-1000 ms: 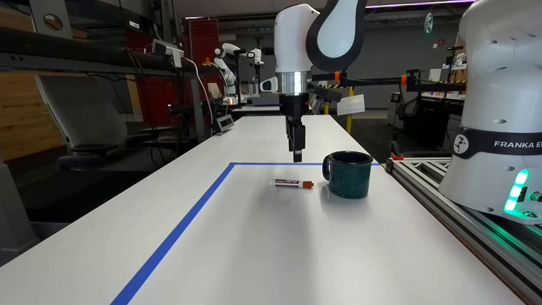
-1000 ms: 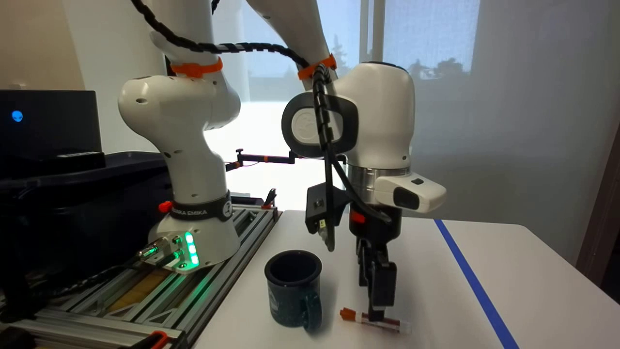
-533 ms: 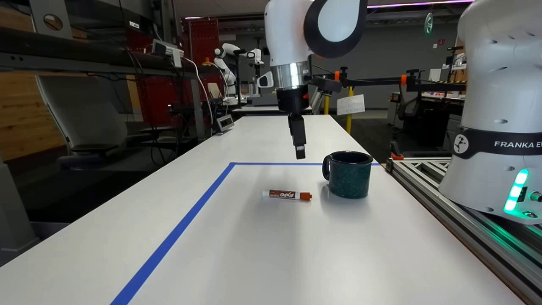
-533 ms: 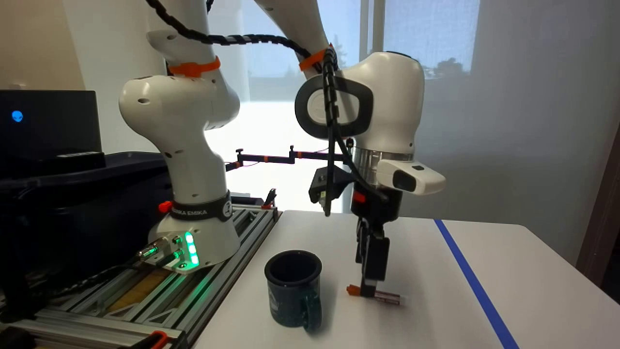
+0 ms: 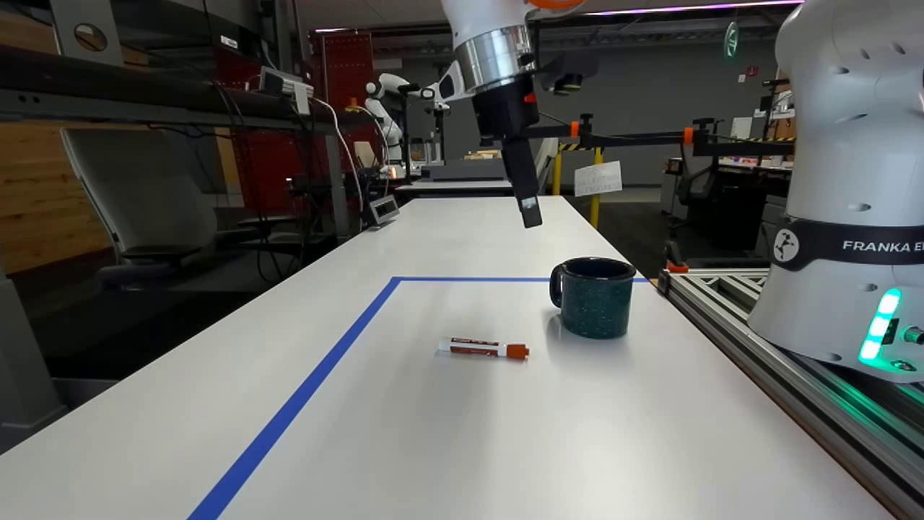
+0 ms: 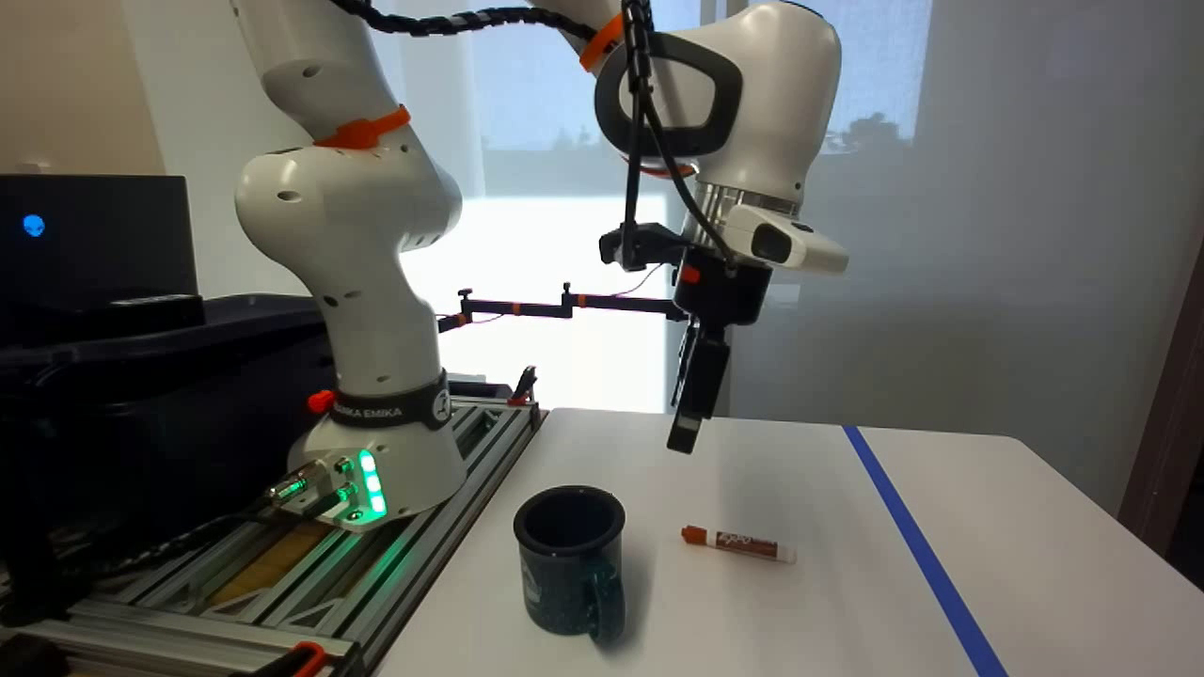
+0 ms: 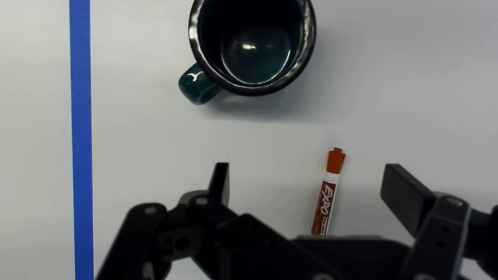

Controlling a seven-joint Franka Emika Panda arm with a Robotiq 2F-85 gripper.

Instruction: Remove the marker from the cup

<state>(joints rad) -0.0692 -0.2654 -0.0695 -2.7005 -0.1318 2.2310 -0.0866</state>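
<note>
The marker lies flat on the white table, with a red-orange cap and a white body with a dark red label. It shows in both exterior views and in the wrist view, where its rear end is hidden behind the gripper. The dark teal cup stands upright beside it, apart from it; in the wrist view its inside looks empty. My gripper is tilted in the air above the table, clear of both. In the wrist view its fingers are wide apart with nothing held.
Blue tape marks lines on the table. The robot base stands on a metal rail frame along the table's edge, on the cup's side.
My gripper has risen from low over the marker and tilted. The marker has rolled across the table, towards the camera in one exterior view and away in another. The cup has not moved.
</note>
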